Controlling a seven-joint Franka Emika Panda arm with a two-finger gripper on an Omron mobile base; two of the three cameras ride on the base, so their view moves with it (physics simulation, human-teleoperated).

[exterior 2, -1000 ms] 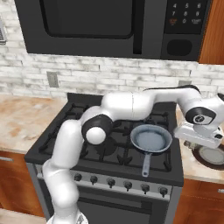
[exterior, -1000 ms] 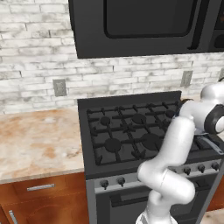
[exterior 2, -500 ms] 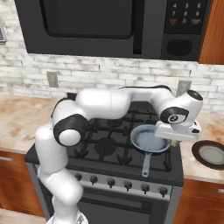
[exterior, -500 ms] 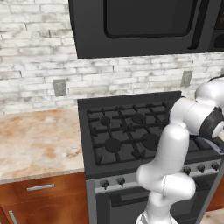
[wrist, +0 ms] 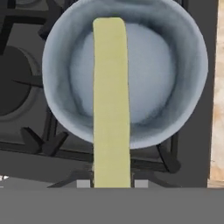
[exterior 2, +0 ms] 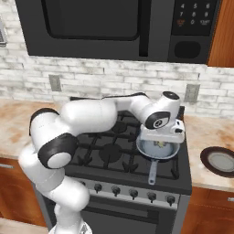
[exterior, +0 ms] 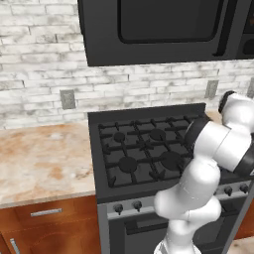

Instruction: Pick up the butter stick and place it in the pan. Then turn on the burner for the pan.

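While gripped: butter stick (wrist: pixel 111 109) in hand (wrist: pixel 111 183)

- A wall of pale grey and white brick (exterior: pixel 44 74) with grey outlets (exterior: pixel 67 99).
- A black microwave (exterior 2: pixel 105 27) hangs above a black gas stove (exterior: pixel 139 149).
- Tan marbled stone counter (exterior: pixel 39 163) sits over reddish wood cabinets (exterior: pixel 44 223).
- A dark plate (exterior 2: pixel 220 161) rests on the right counter.
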